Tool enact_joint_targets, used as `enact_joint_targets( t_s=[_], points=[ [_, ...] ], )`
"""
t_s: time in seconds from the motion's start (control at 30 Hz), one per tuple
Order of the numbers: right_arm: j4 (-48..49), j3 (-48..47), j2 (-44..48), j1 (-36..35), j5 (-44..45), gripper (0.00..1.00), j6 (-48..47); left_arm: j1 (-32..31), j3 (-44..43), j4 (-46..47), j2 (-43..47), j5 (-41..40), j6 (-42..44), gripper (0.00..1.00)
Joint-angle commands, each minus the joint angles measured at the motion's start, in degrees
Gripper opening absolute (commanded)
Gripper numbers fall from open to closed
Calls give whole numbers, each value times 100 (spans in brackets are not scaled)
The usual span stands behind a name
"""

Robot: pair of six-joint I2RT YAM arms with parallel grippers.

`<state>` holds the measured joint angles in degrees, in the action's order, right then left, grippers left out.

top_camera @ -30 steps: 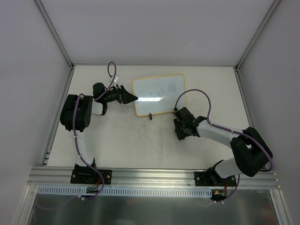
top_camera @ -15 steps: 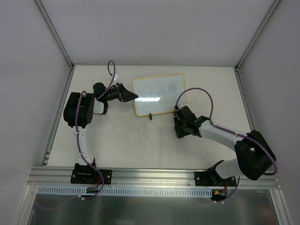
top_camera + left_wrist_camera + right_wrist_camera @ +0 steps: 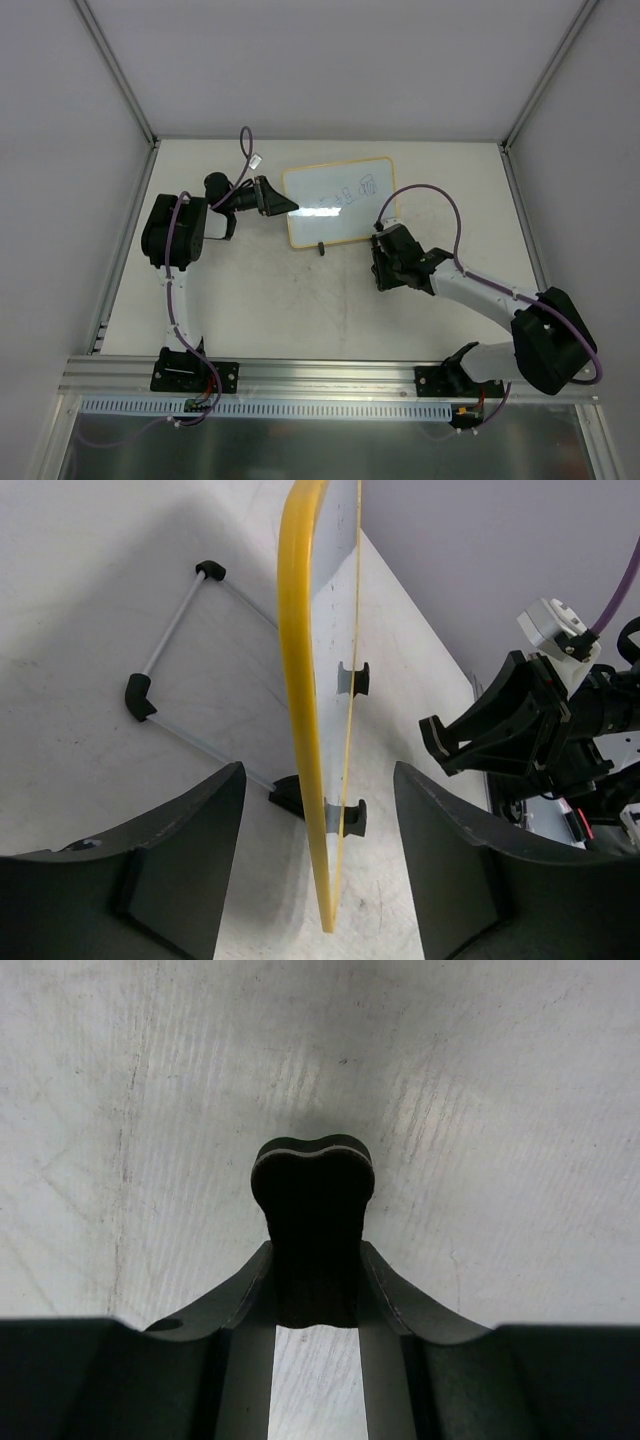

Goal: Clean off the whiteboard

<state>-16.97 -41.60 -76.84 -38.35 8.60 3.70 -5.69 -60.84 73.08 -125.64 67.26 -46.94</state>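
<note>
The whiteboard [image 3: 338, 203] stands upright at the back middle, with blue scribbles [image 3: 368, 185] at its upper right. In the left wrist view I see it edge-on as a yellow frame [image 3: 300, 680]. My left gripper [image 3: 281, 204] is open, its jaws standing either side of the board's left edge [image 3: 318, 780] without touching it. My right gripper [image 3: 384, 272] is low over the table in front of the board's right end. It is shut on a small black bone-shaped block [image 3: 312, 1210], which sticks out past the fingertips.
A thin metal stand with black corner pieces [image 3: 165, 640] props the board from behind. Two black feet [image 3: 352, 818] clip its lower edge. Grey enclosure walls [image 3: 120, 80] surround the table. An aluminium rail [image 3: 330, 375] runs along the near edge.
My left gripper has shifted slightly up and right onto the board's left edge. My right arm's elbow has swung right, and its gripper has edged slightly toward the board.
</note>
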Motion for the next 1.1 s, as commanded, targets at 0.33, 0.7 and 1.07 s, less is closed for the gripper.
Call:
enact_joint_targets(
  t_s=[0.33, 0.7, 1.07],
  points=[
    [1, -242, 398, 47, 80, 14, -159, -151, -516, 251, -179, 472, 80, 33],
    [132, -1384, -6, 47, 265, 0, -326, -186, -693, 84, -259, 560, 62, 0],
    [527, -2720, -1289, 55, 125, 0, -625, -186, -692, 49, -259, 542, 97, 0]
  ],
)
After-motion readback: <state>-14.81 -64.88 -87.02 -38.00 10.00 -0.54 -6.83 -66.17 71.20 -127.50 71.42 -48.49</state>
